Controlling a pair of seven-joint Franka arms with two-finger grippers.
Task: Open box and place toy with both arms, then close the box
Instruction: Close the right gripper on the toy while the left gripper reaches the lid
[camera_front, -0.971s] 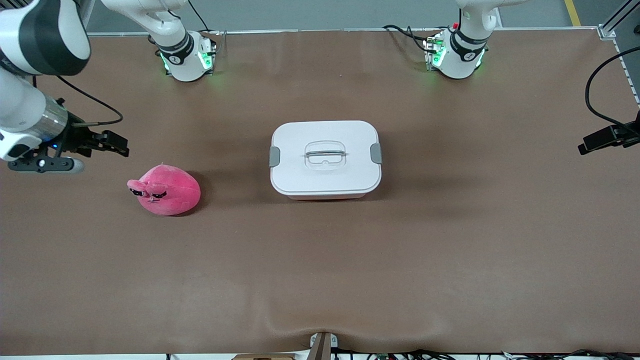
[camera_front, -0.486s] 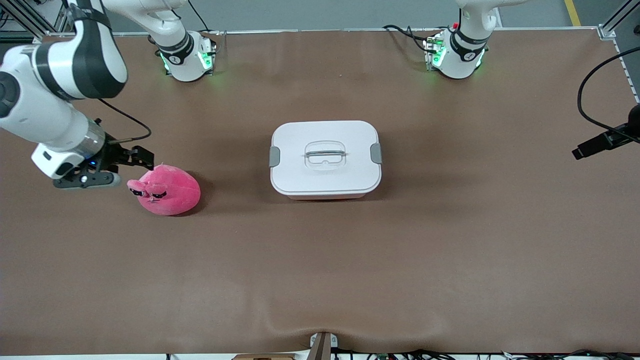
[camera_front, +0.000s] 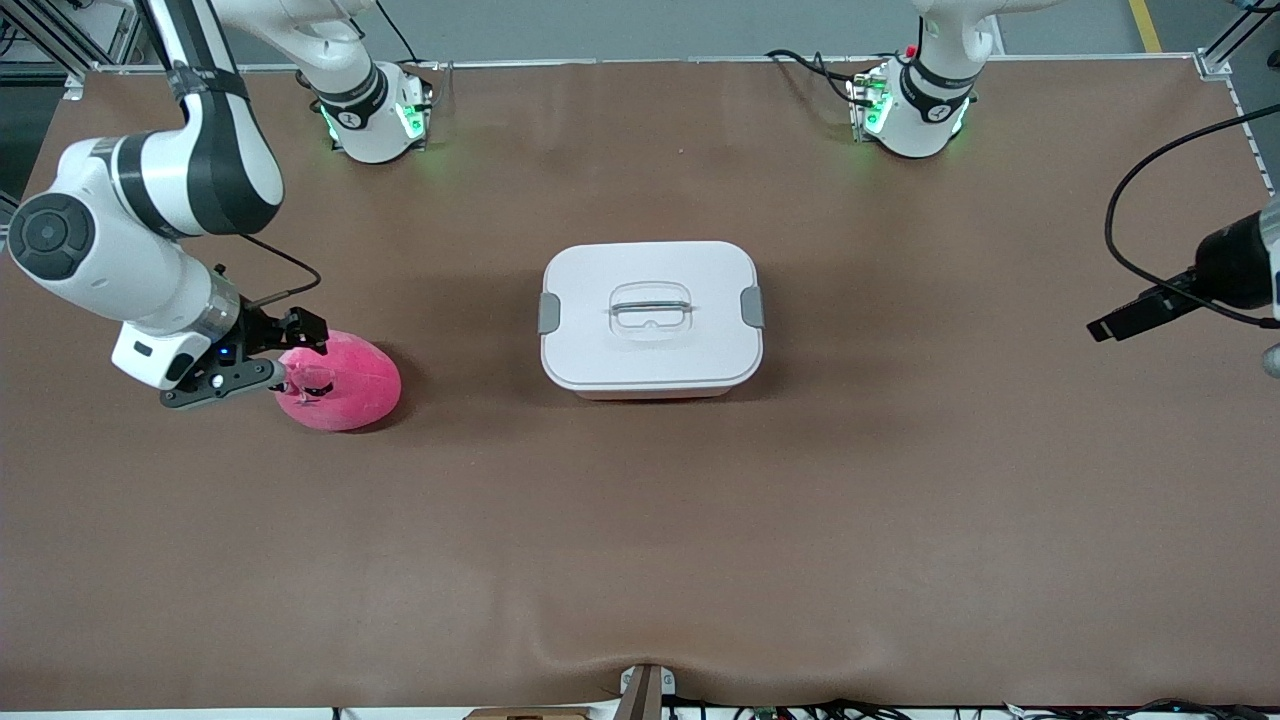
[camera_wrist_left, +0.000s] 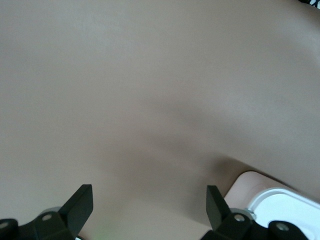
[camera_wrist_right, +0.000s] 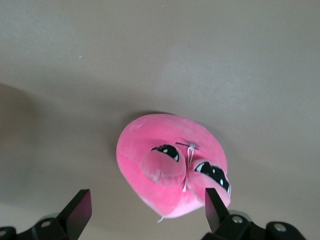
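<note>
The right gripper (camera_front: 298, 345) hangs wide open and empty right over the toy (camera_front: 345, 380), which sits on the table (camera_front: 640, 550). The shut box (camera_front: 650, 315) is toward the middle, well apart from it. The left gripper (camera_wrist_left: 149, 212) hovers over bare table, fully spread and empty too.

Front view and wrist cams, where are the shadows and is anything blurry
Front view: evenly lit, soft shadows beside the box and the toy. Right wrist view: toy sharp, with a dark shadow under it. Left wrist view: a faint shadow on the table, box corner slightly soft.
</note>
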